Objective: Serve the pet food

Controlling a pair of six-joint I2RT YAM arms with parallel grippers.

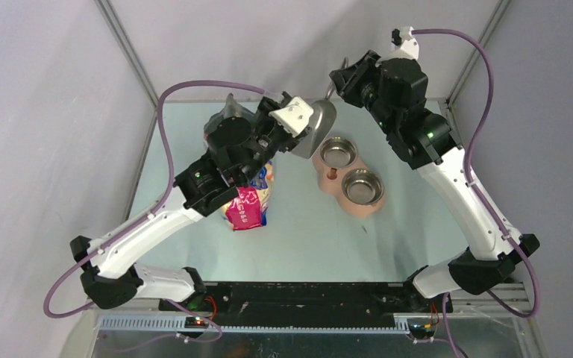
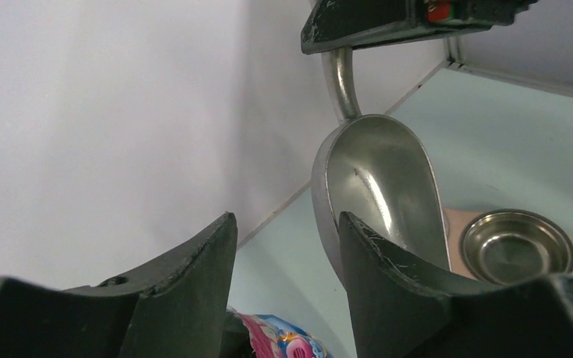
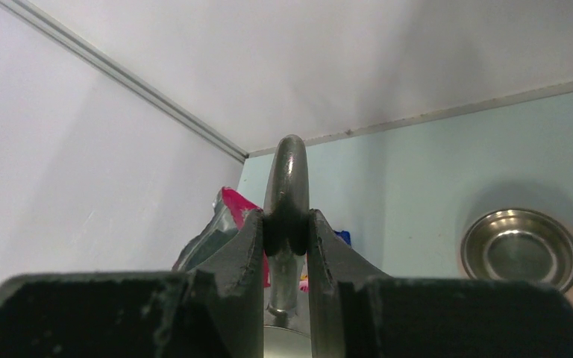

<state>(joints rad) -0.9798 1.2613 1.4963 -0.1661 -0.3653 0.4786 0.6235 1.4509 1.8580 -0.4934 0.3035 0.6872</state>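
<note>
No pet food shows in any view. The grey metal scoop [image 1: 321,123] hangs empty above the table's far middle, its bowl [image 2: 377,179] bare and shiny. My right gripper [image 1: 341,80] is shut on the scoop's handle [image 3: 287,179], with both fingers pressed against it [image 3: 287,224]. My left gripper [image 2: 285,224] is open at the scoop bowl, the bowl's edge between its fingers. The cartoon-printed bag [image 1: 250,201] stands under the left arm, and its top edge [image 2: 283,343] shows below the left fingers.
A copper-coloured stand [image 1: 327,179] holds two empty steel bowls [image 1: 338,153] [image 1: 362,186] right of the scoop; one bowl [image 2: 517,246] [image 3: 521,250] shows in both wrist views. White walls close in the far and left sides.
</note>
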